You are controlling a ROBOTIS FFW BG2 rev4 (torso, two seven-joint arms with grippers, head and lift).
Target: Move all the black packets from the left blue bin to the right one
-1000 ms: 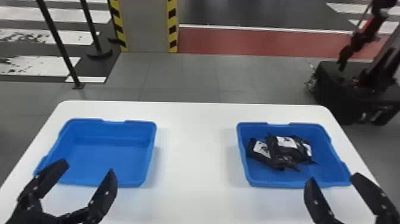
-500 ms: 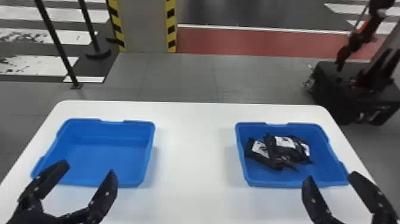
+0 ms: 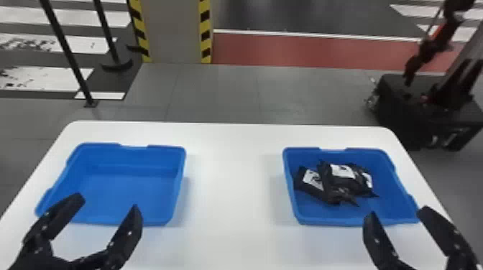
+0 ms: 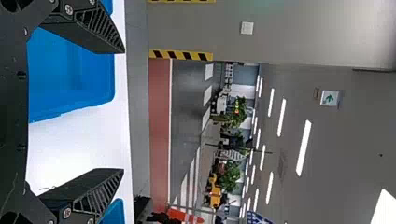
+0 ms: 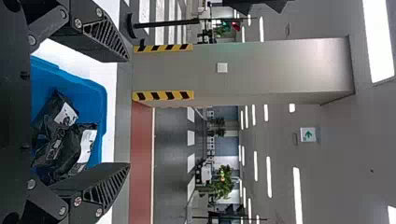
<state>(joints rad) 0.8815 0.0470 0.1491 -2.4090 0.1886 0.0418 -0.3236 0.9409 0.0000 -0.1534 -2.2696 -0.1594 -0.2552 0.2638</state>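
Head view, leftmost packet (image 3: 313,182) slanting near-right, left pincer (image 3: 106,205) wide, right pincer (image 3: 398,214) wide

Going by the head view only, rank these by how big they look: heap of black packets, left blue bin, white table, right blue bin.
1. White table
2. Left blue bin and right blue bin: too alike to rank
3. Heap of black packets
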